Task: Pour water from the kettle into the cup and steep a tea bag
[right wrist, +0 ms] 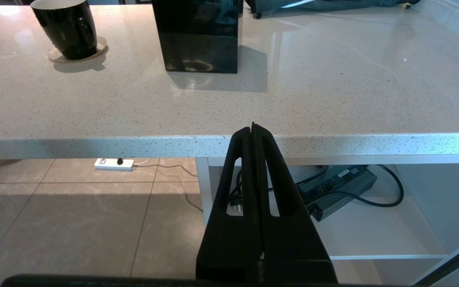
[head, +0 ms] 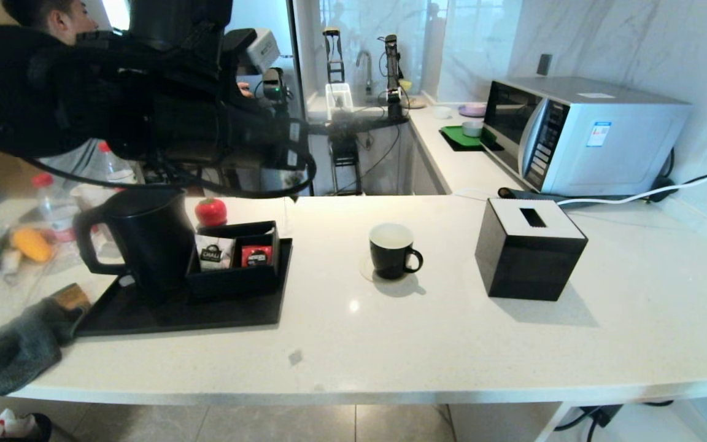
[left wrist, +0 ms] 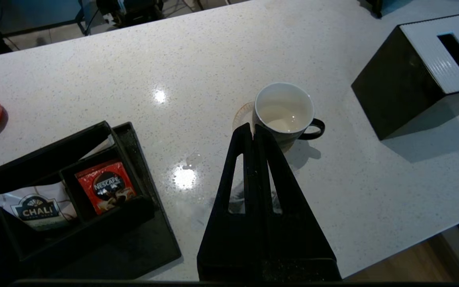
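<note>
The matte black kettle (head: 145, 242) stands upright on a black tray (head: 206, 313) at the left of the counter. The black cup (head: 392, 250) sits on a clear coaster mid-counter, its handle to the right. In the left wrist view the cup (left wrist: 285, 111) holds water in its white interior. My left gripper (left wrist: 252, 126) hangs shut and empty above the counter, its tips well higher than the cup's rim. The left arm (head: 145, 92) is raised high across the upper left. My right gripper (right wrist: 253, 126) is shut and empty, parked low before the counter's front edge. A wrapped tea bag is in view.
A black organiser (head: 237, 261) on the tray holds a white sachet (left wrist: 40, 205) and a red sachet (left wrist: 106, 185). A black tissue box (head: 528, 248) stands right of the cup. A microwave (head: 580, 132) is at the back right, a grey cloth (head: 19, 344) at the front left.
</note>
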